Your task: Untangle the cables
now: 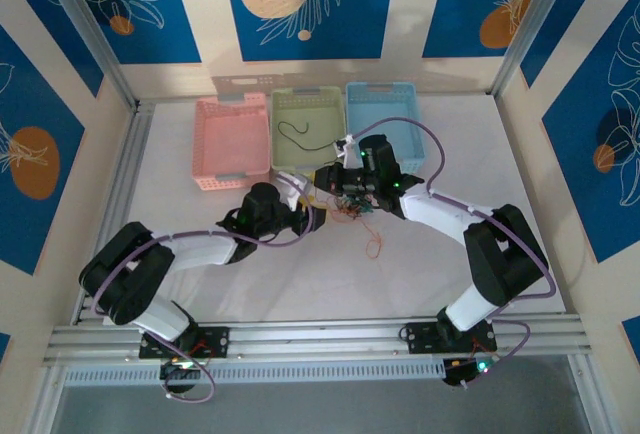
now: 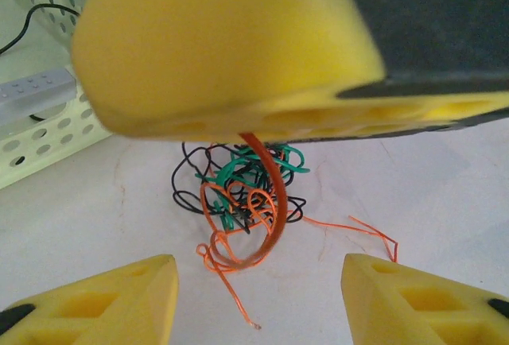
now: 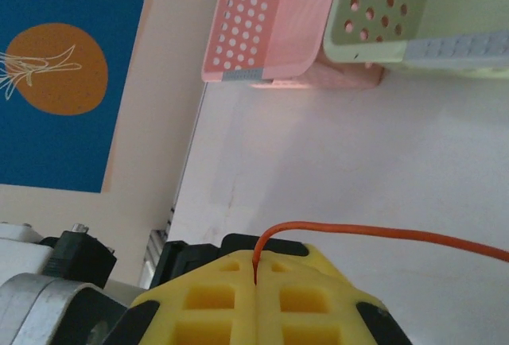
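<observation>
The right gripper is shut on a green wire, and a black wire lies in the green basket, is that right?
Not quite. In the right wrist view the right gripper is shut on an orange wire, not a green one. The black wire does lie in the green basket.

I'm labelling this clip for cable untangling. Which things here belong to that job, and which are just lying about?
Job: cable clump; orange cable pinched in the shut right pincer; open left pincer; black cable in the green basket.
Lying about: pink basket; blue basket.
</observation>
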